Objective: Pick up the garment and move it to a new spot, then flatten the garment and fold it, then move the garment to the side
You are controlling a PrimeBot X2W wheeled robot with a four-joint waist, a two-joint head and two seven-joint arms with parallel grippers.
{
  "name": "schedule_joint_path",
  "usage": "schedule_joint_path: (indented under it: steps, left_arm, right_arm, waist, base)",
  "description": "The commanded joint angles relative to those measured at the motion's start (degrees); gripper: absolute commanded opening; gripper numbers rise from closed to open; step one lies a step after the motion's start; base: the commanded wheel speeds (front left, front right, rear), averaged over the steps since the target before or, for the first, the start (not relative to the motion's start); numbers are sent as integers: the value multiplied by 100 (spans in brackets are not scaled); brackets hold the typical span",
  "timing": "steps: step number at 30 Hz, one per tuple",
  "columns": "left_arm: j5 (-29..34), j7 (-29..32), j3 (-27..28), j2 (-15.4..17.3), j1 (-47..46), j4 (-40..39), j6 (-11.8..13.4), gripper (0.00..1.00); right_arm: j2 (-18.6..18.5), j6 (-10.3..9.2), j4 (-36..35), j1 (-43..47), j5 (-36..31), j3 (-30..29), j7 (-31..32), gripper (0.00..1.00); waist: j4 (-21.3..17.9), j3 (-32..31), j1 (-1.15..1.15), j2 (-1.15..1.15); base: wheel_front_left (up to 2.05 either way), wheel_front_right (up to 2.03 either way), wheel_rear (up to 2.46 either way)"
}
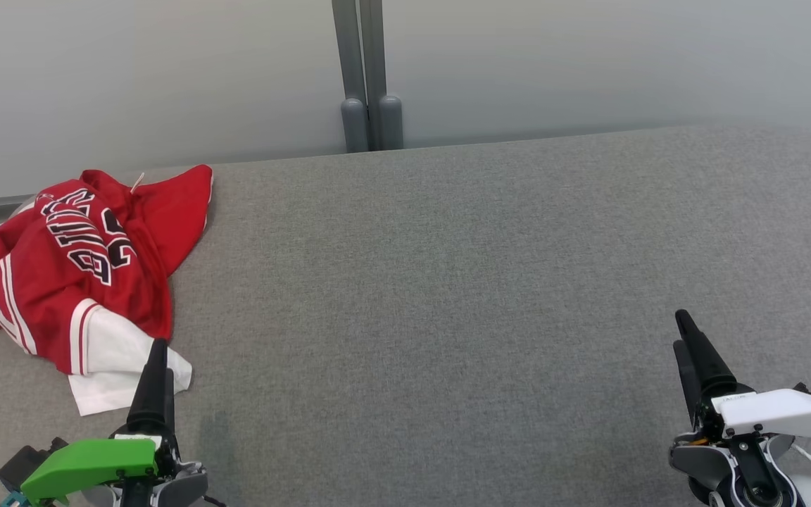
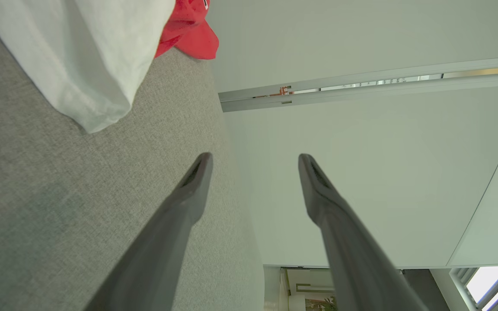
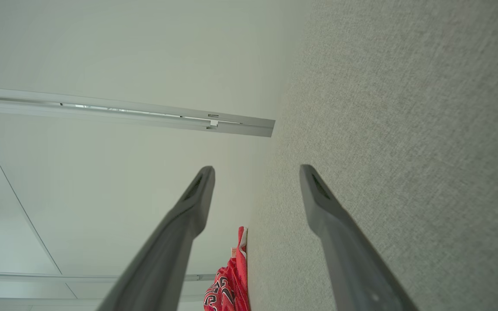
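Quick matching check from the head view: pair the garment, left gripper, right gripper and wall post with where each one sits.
Things:
1. garment
2. left gripper
3. right gripper
4. wall post

Places:
A. lower right, over bare grey surface
B. top centre, behind the surface
C. far left, crumpled
D. lower left, at the garment's white edge

Pairs: 1-C, 2-D, 3-A, 4-B

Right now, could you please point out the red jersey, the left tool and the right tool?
red jersey (image 1: 46,282), head view, red body fabric.
left tool (image 2: 255,160), left wrist view, between fingertips.
right tool (image 3: 256,172), right wrist view, between fingertips.
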Motion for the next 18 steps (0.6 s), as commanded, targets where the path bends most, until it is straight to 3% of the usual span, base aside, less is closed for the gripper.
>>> schedule_joint_path:
  steps: [1,18]
  left_arm:
    - [255,-61,-13,28,-75,-116,-10,100]
    - [2679,-453,-168,44,117,-413,187,100]
  right_arm:
    - [-86,2,-162,-72,-267,38,-65,100]
    - [-376,2,-468,16,-2358,431,-459,100]
  waist:
    - [4,-3,0,0]
    - [52,-39,0,0]
  base:
    - [0,0,0]
    - [0,0,0]
